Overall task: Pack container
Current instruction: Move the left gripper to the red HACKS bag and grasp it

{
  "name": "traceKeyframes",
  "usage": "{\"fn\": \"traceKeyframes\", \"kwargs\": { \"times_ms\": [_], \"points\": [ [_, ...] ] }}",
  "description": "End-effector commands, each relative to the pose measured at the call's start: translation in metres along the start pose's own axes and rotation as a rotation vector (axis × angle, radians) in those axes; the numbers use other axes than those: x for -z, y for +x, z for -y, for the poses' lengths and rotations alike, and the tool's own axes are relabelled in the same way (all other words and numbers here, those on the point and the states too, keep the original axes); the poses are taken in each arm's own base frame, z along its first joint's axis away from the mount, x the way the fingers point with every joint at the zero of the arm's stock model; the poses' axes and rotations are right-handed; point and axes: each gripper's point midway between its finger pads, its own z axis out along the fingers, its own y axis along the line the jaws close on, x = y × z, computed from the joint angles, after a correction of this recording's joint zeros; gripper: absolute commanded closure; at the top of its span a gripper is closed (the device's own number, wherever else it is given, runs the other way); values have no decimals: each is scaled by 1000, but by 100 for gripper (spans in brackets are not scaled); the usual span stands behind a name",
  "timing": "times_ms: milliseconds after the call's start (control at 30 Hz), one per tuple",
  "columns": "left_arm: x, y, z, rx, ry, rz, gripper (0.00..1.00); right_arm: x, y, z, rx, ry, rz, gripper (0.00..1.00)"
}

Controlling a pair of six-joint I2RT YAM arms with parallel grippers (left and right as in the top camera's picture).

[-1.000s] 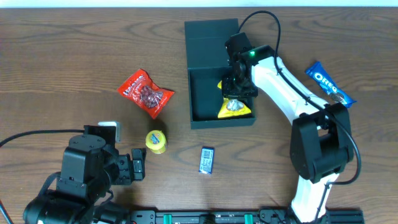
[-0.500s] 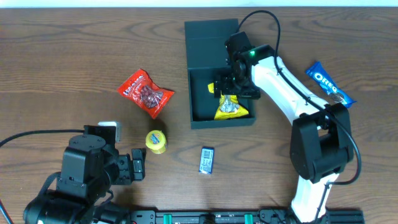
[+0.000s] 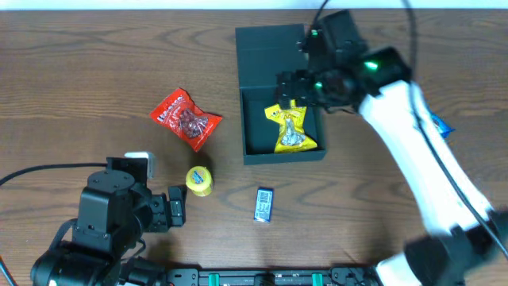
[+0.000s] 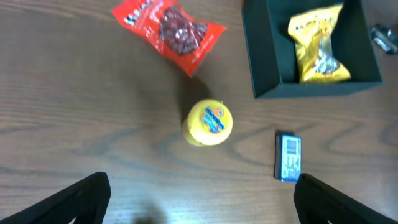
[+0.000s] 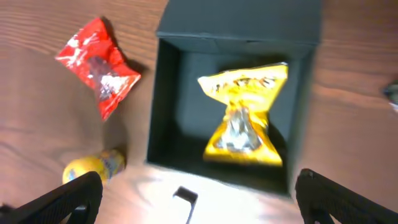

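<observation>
The container [image 3: 243, 127] is a dark teal square box, its flap lid [image 3: 270, 49] lying open behind it. A yellow snack packet [image 3: 290, 129] lies inside on the right half, free of any grip. My right gripper [image 3: 308, 86] hangs open above the box's back edge. In the right wrist view the container [image 5: 163, 106] and yellow packet [image 5: 245, 115] lie well below the open gripper [image 5: 199, 202]. My left gripper [image 3: 176, 208] is open at the front left, high over bare table [image 4: 202, 205], with nothing between its fingers [image 4: 81, 199].
A red snack packet [image 3: 185, 118] lies left of the container. A yellow round item [image 3: 199, 180] and a small blue packet [image 3: 264, 204] lie in front. A blue Oreo packet [image 3: 439, 125] peeks out from behind the right arm.
My right gripper opened and let go of the yellow packet, which now lies flat in the container. The right arm has lifted up and away. The left arm is unmoved.
</observation>
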Motion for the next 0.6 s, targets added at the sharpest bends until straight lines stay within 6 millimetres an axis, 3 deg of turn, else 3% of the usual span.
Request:
{"fn": "traceKeyframes", "kwargs": {
  "times_ms": [0,133,233,567],
  "points": [
    [-10,-8,-13,89,-83,5,5,35,-1,26,20,104,70,1],
    [-35,-24,-5,148,-74,-22,5,71,8,53,-8,195,117,1],
    [-61,-40,1,179,-75,-40,5,88,17,62,-23,213,124,1],
    [-144,-101,19,407,-95,-84,5,105,54,77,-13,284,32,1]
  ]
}}
